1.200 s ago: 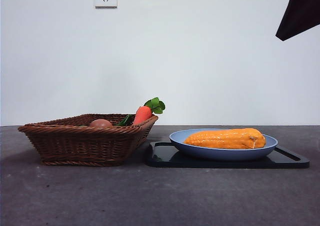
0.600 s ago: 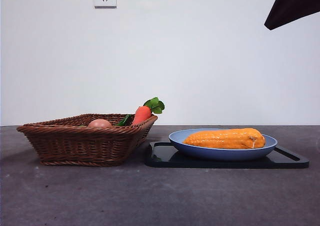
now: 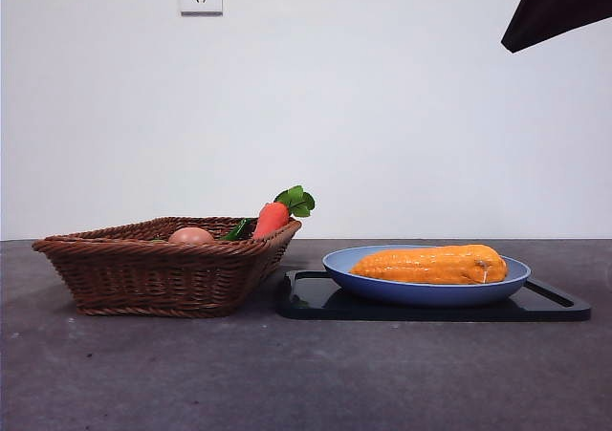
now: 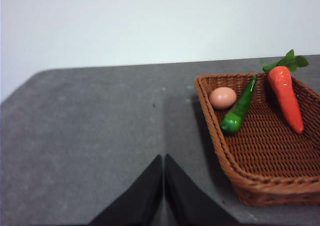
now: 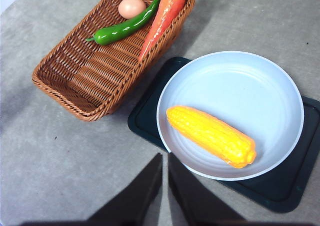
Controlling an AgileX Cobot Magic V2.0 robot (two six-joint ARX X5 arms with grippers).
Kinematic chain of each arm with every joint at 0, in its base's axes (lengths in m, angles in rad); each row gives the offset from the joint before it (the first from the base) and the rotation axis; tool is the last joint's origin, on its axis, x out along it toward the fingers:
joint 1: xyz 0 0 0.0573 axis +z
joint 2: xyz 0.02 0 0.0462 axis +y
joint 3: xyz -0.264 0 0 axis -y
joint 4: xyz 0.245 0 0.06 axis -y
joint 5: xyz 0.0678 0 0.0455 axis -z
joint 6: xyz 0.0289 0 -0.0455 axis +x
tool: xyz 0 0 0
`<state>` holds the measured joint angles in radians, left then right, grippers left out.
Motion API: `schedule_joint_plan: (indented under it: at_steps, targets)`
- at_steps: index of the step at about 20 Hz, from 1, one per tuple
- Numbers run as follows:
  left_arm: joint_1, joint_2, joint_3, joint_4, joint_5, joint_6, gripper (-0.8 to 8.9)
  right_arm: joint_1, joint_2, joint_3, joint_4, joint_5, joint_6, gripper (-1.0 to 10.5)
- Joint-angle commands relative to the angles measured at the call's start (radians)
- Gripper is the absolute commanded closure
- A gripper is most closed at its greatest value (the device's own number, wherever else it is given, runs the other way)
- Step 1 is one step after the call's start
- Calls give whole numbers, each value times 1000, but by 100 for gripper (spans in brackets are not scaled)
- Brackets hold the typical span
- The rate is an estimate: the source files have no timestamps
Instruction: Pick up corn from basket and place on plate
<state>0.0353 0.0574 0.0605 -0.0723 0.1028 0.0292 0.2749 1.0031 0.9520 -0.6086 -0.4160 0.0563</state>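
Placing step apparently finished: long, plump orange-yellow toy corn cob (image 5: pixel 211 136) lying on its side inside the wide, round, shallow matte blue plate (image 5: pixel 250 75), toward the lower middle of the right wrist frame, touching the plate floor and nothing else. Plate seated on a flat black rectangular tray (image 5: pixel 280 191), just beside the squarish brown woven wicker basket (image 5: pixel 60 80) in the upper left of that frame. Left in the basket: a red-orange carrot with green leaves (image 5: pixel 162 18), a glossy green pepper (image 5: pixel 122 28) and a small peach-coloured egg-like item (image 5: pixel 132 7). In the front frame, corn (image 3: pixel 430 264) at right of centre on the plate (image 3: pixel 426 290), basket (image 3: pixel 163 269) at left, all on the dark grey surface (image 3: pixel 287 374). Right pincer (image 5: pixel 164 173) raised well above the plate, jaws drawn together with only a thin slit between, gripping nothing; probably the dark shape in the upper right corner of the front frame. Left pincer (image 4: pixel 163 173) likewise closed and empty, lowered and still moving beside the basket. By this judgement, no grasp left to make; next move calling only for a clear retreat of the right arm, away from plate and corn, without brushing either.
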Motion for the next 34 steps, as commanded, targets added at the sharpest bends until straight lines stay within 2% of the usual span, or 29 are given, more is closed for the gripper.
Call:
schedule_joint_plan:
  at_steps: [1,6,27,32,34]
  targets:
    - [2,-42,-31,-10,-3,-52,810,4,7,9,10,-2,-1,945]
    - [3,-55,-57,-109,-3,-99,810,4,7,9,10,-2,-1,945]
    - [3,-54,-57,-107,-2,-98,810,4,7,9,11,-2,-1,945]
    - [3,-54,-57,-107,-3,-98,810,-61,-70,-2,85,90,-122,945]
    - [3,-54,-57,-107,-3,-98,810,-104,-154,-54,153,86,-118,945]
